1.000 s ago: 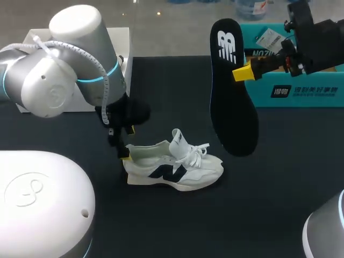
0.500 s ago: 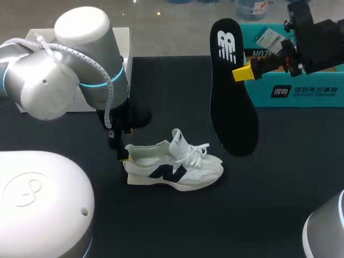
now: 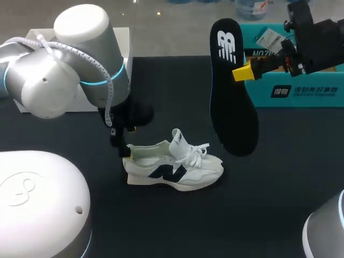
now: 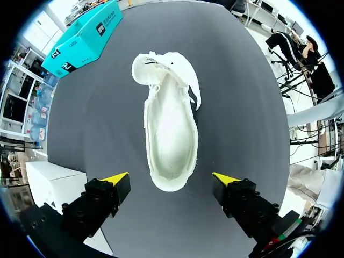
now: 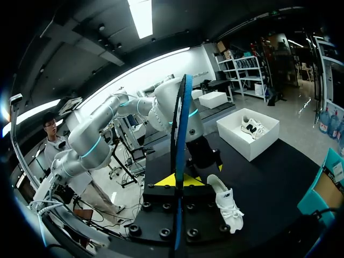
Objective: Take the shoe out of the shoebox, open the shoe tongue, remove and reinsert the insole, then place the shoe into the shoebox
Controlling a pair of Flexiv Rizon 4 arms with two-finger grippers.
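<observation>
The left gripper hangs wide open astride the heel of the white sneaker, which lies on the dark surface. It seems to touch neither side, and closing on the heel would likely steady the shoe. The black insole hangs above the shoe, pinched in the right gripper. It should go in toe first, under the raised tongue. It bears a white logo, and the teal shoebox behind carries print; neither is read off here.
</observation>
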